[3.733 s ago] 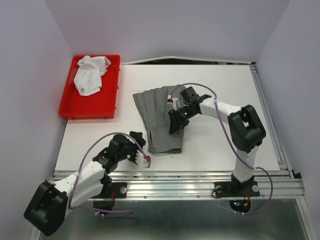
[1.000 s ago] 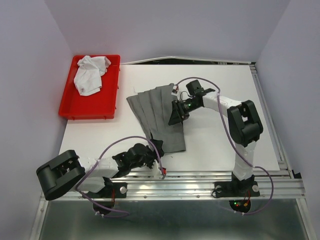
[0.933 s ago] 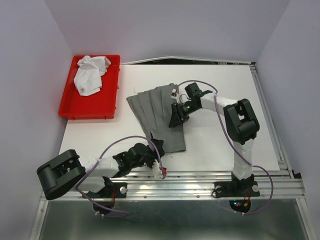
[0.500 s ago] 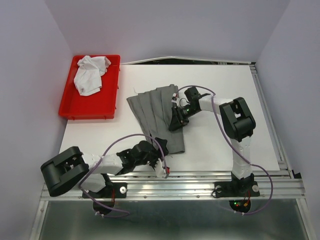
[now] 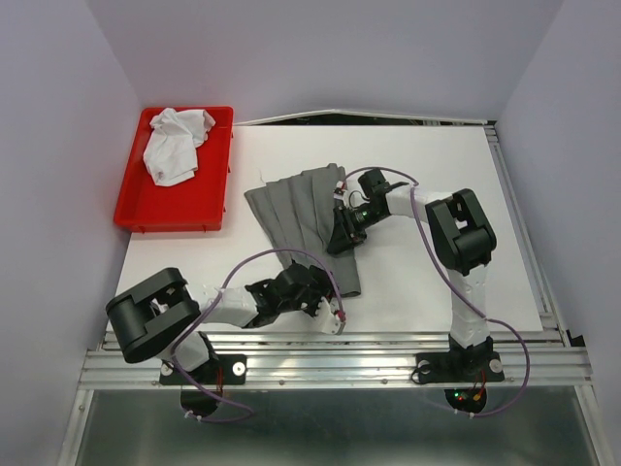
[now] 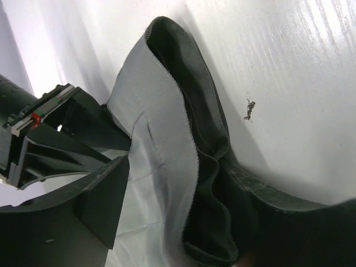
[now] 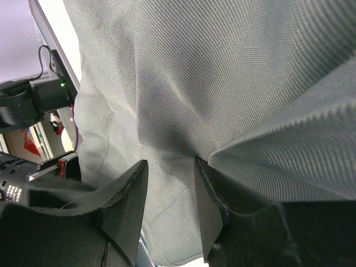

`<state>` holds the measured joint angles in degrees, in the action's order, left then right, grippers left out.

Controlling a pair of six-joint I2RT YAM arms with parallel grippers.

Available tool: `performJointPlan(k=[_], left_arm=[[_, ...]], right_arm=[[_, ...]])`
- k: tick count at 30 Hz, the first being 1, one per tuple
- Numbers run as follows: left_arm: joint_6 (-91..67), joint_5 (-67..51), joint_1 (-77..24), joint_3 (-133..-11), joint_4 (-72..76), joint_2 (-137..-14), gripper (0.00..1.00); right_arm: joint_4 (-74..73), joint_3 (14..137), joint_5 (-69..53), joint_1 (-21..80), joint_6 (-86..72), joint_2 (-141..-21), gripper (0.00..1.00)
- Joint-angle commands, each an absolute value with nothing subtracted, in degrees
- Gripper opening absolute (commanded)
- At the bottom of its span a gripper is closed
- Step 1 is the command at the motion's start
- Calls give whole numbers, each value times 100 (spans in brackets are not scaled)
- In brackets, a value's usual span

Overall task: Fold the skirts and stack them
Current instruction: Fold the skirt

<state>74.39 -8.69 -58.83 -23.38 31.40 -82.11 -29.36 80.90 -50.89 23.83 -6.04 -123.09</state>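
Where the left gripper [image 5: 312,291] [image 6: 189,214] is clenching: the near end of the dark grey skirt [image 5: 296,209] [image 6: 161,139]; a folded edge is bunching between its jaws
Right gripper [image 5: 342,238] [image 7: 169,217]: pinching the same skirt's [image 7: 222,83] right edge; cloth is running between its jaws
Dark grey skirt: lying fanned on the table [image 5: 437,175]
White skirt [image 5: 175,141]: lying crumpled in the red tray [image 5: 131,218]; well apart from both jaws

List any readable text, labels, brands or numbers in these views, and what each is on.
No readable text in any view.
On the grey skirt: plain cloth, no tag or print showing.
On the white skirt and the red tray: no marking visible.
On the small strip with a red mark in the left wrist view: too small to show any letters.
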Motion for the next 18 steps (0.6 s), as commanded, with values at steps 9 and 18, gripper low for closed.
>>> performJointPlan(k=[9, 18], left_arm=[[7313, -729, -5976, -2839, 2190, -7849, 22], [6900, -1537, -6090, -3094, 486, -6786, 0]], right_arm=[[-2874, 7524, -4474, 2487, -712, -12305, 44], [-2892, 7301, -4404, 2426, -405, -10478, 57]])
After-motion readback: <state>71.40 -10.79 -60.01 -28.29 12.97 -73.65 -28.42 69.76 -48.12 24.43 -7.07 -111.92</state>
